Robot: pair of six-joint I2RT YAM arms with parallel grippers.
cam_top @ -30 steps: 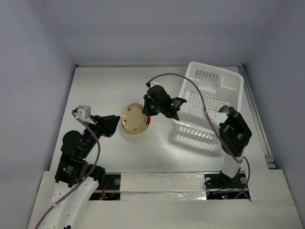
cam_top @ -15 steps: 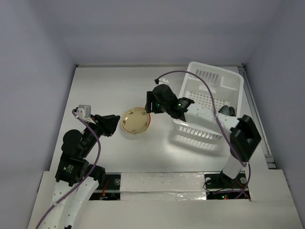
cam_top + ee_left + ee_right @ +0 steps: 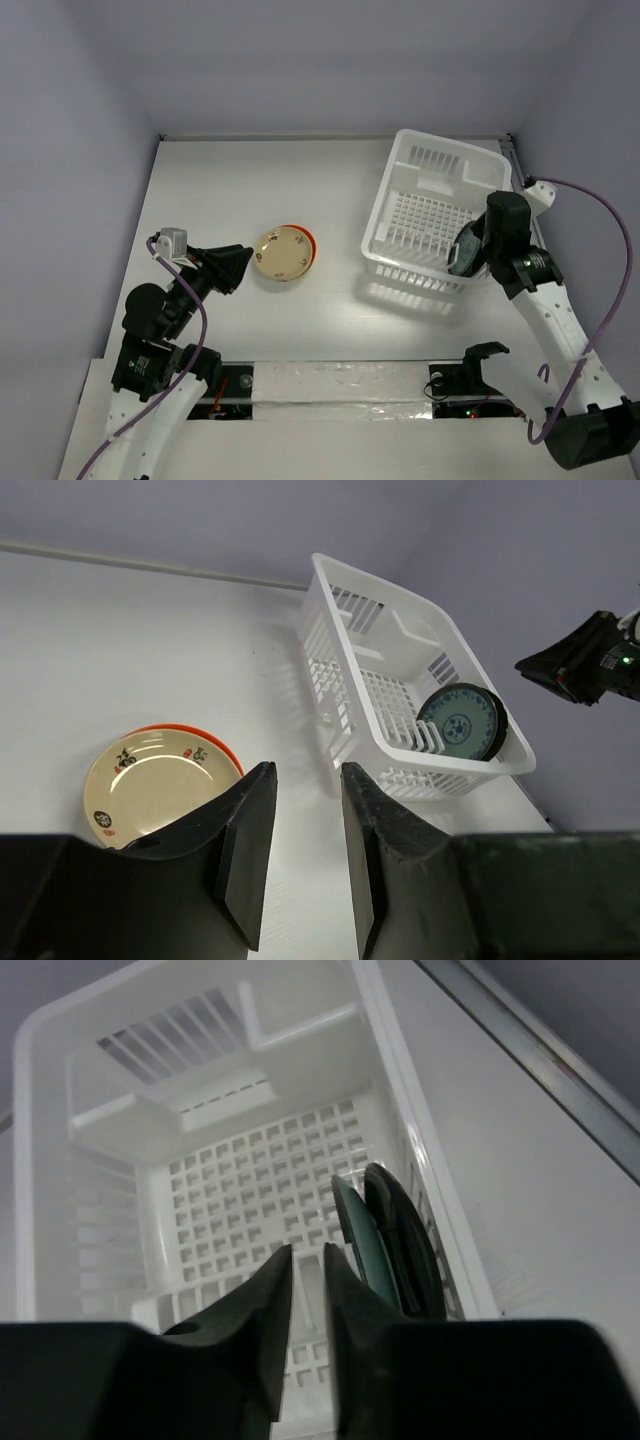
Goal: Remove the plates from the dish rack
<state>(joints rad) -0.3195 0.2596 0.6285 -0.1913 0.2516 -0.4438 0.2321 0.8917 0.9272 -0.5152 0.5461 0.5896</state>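
Observation:
A cream-beige plate (image 3: 283, 252) lies on an orange-red plate (image 3: 308, 240) on the table, left of the white dish rack (image 3: 425, 160). The stack also shows in the left wrist view (image 3: 160, 780). Two plates stand upright at the rack's right wall, a teal-faced one (image 3: 360, 1240) and a black one (image 3: 405, 1235). The left wrist view shows the teal face (image 3: 460, 723). My right gripper (image 3: 468, 252) hovers over the rack's right side, its jaws a narrow gap apart and empty (image 3: 308, 1252), just right of the upright plates. My left gripper (image 3: 240, 262) is open and empty (image 3: 305, 780), left of the stack.
The rack (image 3: 400, 670) stands at the table's back right, close to the metal rail (image 3: 540, 1050) along the right edge. Walls close in the table at the back and sides. My right arm (image 3: 590, 665) shows beyond the rack.
My right arm has swung away from the plate stack to the right and now sits over the rack's right side. The left arm has barely moved.

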